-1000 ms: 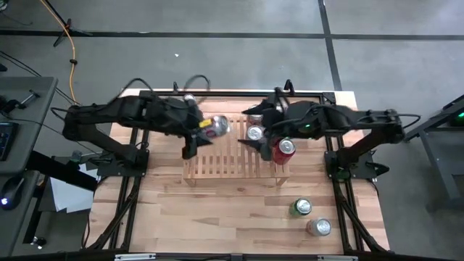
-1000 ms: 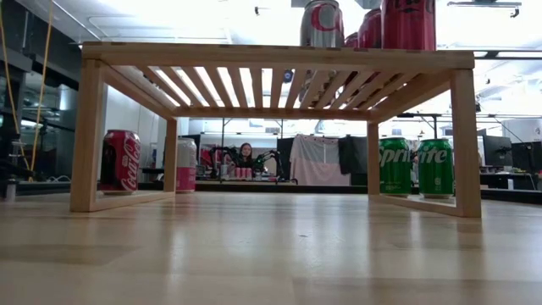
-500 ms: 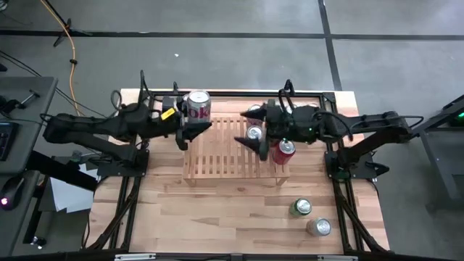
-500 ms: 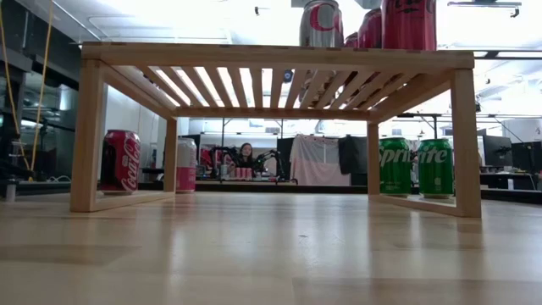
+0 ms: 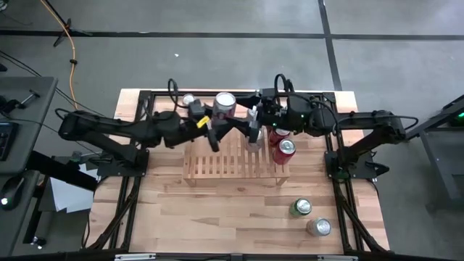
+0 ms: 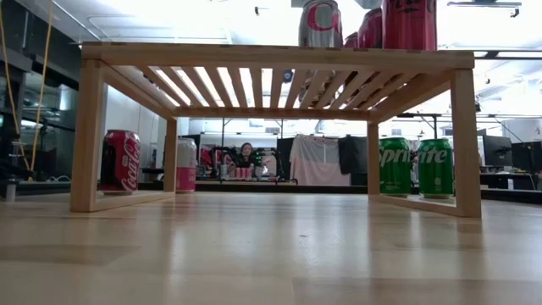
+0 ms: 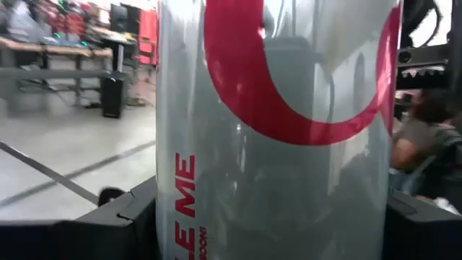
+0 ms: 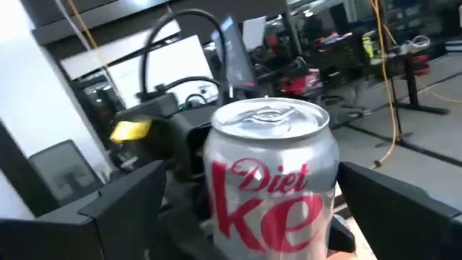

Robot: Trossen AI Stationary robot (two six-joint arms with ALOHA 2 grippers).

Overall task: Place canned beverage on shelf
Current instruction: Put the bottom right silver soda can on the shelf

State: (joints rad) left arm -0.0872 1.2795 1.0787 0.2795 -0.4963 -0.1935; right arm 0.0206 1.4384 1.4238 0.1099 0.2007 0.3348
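Handover of a Diet Coke can [image 5: 225, 104] above the shelf [image 5: 217, 156].
Left pincer [image 5: 214, 125] grips it; right pincer [image 5: 254, 130] gapes around it and should close squarely before release.

The floor [image 5: 217, 43] around the desk is grey concrete crossed by dark seams; an orange cable [image 5: 72, 51] trails over it beyond the desk's far left corner; white papers [image 5: 69, 196] lie on the floor off the left edge; a grey side bench [image 5: 18, 109] stands further left; beyond the far edge, seen from table height, a bright ceiling with light strips [image 6: 169, 13] spans the room; a long bench [image 6: 279, 182] holds gear, with a person [image 6: 246, 154] seated behind it; grey cloth [image 6: 315, 161] hangs beside.
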